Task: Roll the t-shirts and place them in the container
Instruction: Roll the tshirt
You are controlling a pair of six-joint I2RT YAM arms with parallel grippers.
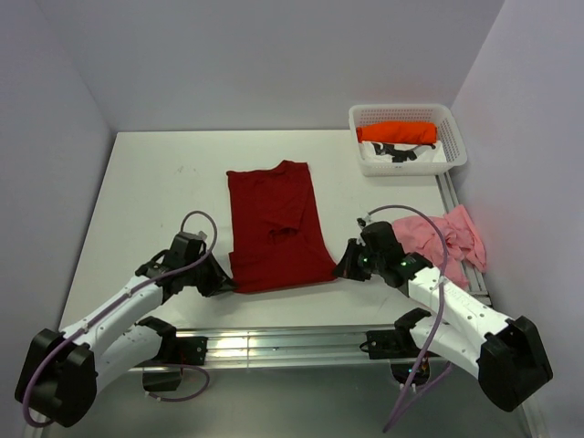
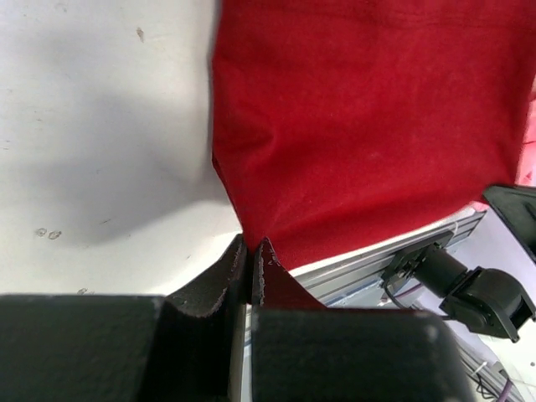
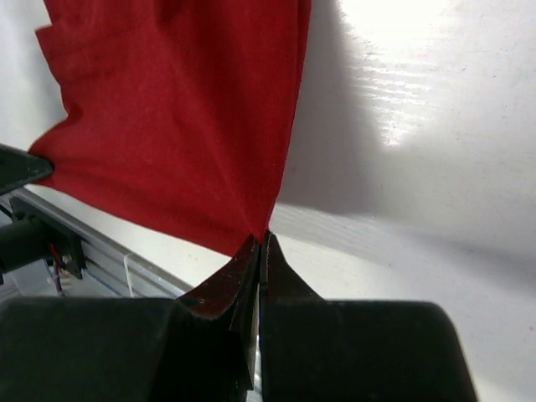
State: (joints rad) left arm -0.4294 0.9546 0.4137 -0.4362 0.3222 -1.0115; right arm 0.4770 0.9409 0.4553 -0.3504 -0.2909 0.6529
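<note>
So the dark red cotton t-shirt (image 1: pixel 276 224) is spread flat in the middle of the white table (image 1: pixel 155 192), hem toward the arms. Its near-left hem corner is pinched between the pressed-together fingers of the left gripper (image 2: pixel 254 247), and the near-right corner is nipped the same way by the right gripper (image 3: pixel 261 240). A crumpled pale pink t-shirt (image 1: pixel 453 237) is heaped at the table's right edge, just beside the right arm. A folded bright orange t-shirt (image 1: pixel 397 132) is seen in the white plastic lattice basket (image 1: pixel 408 167) at the far right corner.
</note>
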